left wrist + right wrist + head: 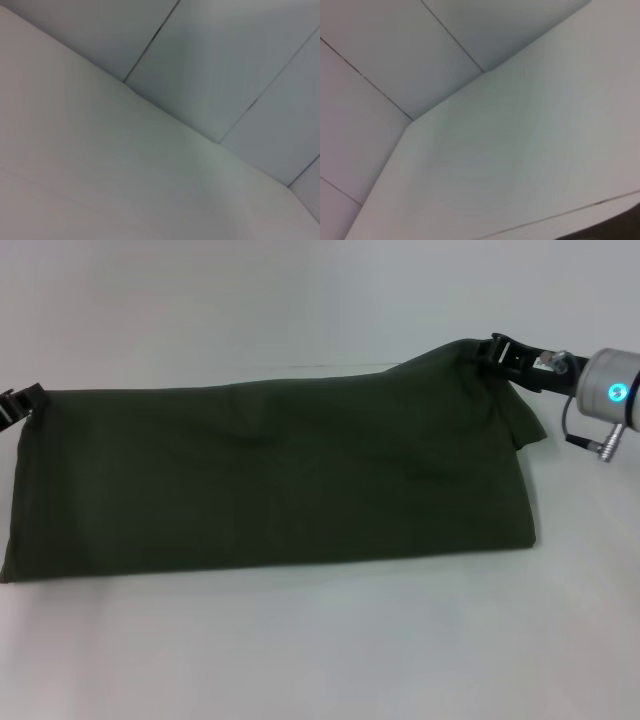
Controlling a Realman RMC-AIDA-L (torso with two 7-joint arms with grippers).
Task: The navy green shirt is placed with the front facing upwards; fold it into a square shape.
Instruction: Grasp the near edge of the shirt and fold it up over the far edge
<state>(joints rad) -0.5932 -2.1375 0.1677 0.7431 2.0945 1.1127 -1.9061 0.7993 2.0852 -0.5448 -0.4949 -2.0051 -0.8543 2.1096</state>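
The navy green shirt stretches as a wide, plain dark green band across the white table. No print shows. Its long lower edge rests on the table, while its upper edge is lifted at both ends. At the far left my left gripper is shut on the shirt's upper left corner. My right gripper is shut on the upper right corner and holds it higher, so the top edge slopes up to the right. A loose flap hangs below the right gripper. Neither wrist view shows fingers.
The left wrist view shows only the white table surface and grey wall panels behind it. The right wrist view shows the same, plus a dark sliver in one corner. White tabletop lies in front of the shirt.
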